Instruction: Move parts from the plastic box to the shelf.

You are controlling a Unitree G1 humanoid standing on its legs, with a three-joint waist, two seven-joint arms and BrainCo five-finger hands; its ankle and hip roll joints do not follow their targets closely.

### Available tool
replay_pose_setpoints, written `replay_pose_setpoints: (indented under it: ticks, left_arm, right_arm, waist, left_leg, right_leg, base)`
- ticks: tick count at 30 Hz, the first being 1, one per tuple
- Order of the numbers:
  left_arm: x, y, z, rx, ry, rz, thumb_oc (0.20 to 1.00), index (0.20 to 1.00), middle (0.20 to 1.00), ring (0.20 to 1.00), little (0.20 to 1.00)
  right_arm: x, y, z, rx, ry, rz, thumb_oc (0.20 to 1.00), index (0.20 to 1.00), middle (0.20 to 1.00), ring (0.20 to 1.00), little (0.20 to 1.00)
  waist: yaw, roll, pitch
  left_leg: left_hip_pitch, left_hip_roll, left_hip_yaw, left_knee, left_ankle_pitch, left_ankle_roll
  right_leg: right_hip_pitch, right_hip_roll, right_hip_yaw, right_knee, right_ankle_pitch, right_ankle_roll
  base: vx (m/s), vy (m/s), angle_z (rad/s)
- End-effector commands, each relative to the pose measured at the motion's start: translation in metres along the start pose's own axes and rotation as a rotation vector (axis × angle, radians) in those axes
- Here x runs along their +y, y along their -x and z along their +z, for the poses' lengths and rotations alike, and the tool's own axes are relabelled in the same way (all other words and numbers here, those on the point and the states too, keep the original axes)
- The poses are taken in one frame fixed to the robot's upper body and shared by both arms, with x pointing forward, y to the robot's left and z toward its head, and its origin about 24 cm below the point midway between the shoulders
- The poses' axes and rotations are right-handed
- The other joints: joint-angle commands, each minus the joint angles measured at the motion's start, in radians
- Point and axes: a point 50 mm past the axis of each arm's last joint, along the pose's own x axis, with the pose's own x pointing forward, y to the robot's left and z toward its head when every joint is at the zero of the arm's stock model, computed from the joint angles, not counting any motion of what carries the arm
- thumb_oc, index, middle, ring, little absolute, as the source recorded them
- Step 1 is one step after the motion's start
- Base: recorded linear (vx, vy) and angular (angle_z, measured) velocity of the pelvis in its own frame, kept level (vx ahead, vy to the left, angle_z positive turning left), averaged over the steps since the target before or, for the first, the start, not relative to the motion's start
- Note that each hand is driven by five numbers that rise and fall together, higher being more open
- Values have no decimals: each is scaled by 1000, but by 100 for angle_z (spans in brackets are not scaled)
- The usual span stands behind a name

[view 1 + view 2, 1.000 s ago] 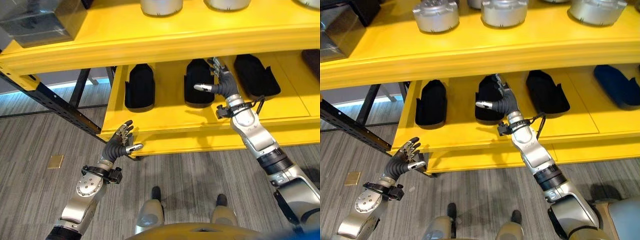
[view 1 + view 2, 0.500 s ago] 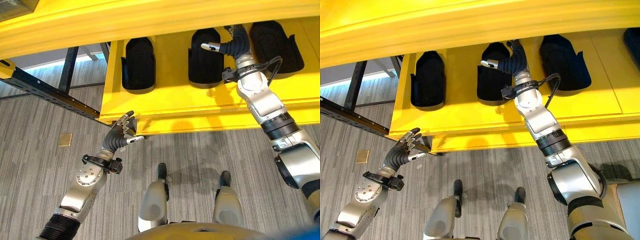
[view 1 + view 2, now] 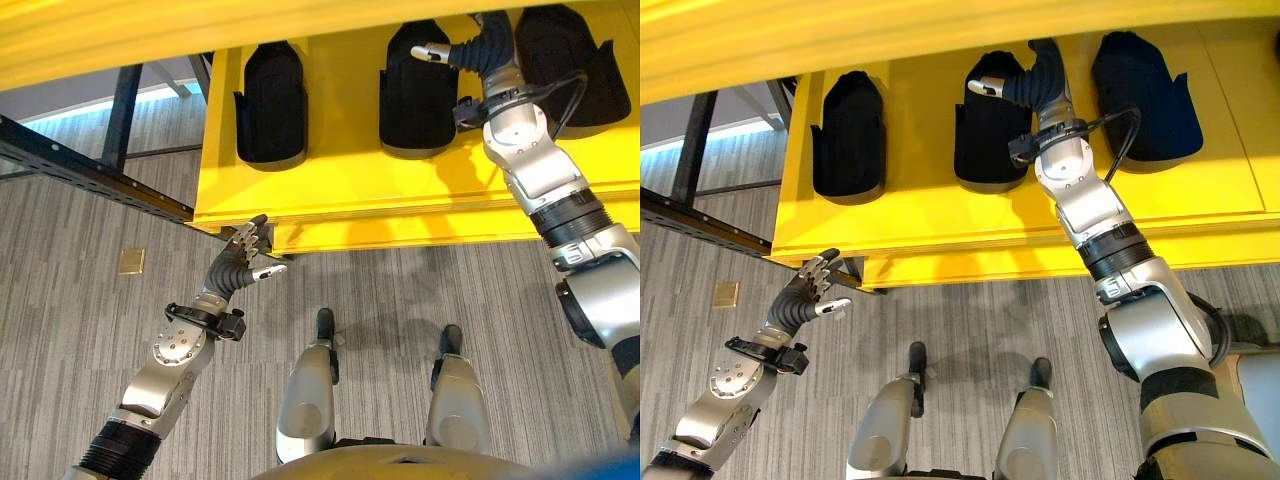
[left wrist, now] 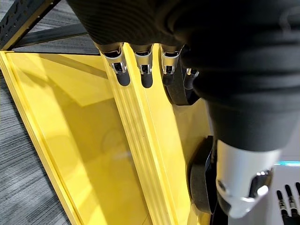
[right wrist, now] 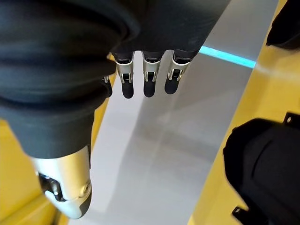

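Three black moulded parts lie in a row on the lower level of the yellow shelf: a left one, a middle one and a right one. My right hand reaches in between the middle and right parts, open, its thumb stretched over the middle part and nothing held. The right wrist view has its straight fingers beside a black part. My left hand hangs open and empty just below the shelf's front left corner.
A black perforated rack beam runs slantwise at the left of the shelf. A small brass plate is set in the grey floor. The shelf's upper level overhangs the far part of the lower one.
The camera has tipped down, so the shelf has slid up the picture and more floor shows. The left hand keeps about the same place against the shelf and the right hand has reached farther in over it, both open as before.
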Motion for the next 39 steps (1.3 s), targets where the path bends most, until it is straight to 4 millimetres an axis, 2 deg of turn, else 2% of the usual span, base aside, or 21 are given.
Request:
replay_pose_setpoints:
  ticks: [1,9,17,39]
  left_arm:
    - [6,7,20,-87,-35,-2,1000,1000,1000,1000,1000]
    - [7,6,20,-86,-38,1,1000,1000,1000,1000,1000]
    - [8,4,21,-93,-40,9,1000,1000,1000,1000,1000]
    - [5,-4,25,-132,-31,39,1000,1000,1000,1000,1000]
  right_arm:
    - [-12,-23,48,-166,33,-37,1000,1000,1000,1000,1000]
    - [-19,-40,49,-104,78,-60,1000,1000,1000,1000,1000]
    - [-26,-48,47,-60,130,-72,1000,1000,1000,1000,1000]
    - [-60,-51,23,78,215,-165,1000,1000,1000,1000,1000]
  waist:
    - [4,-43,-28]
    - [8,-48,-12]
    - [10,-49,1]
    - [23,-28,37]
  left_leg:
    - [-13,16,20,38,5,31]
    - [-27,17,23,41,8,31]
    - [-41,17,22,37,13,30]
    - [-88,8,13,34,21,31]
  right_leg:
    - [-21,-6,0,37,23,-22]
    - [-44,-1,5,48,25,-25]
    - [-66,4,5,57,25,-26]
    - [-120,3,1,85,16,-28]
  base:
    - [0,0,0]
    - [0,0,0]
    - [0,0,0]
    - [0,0,0]
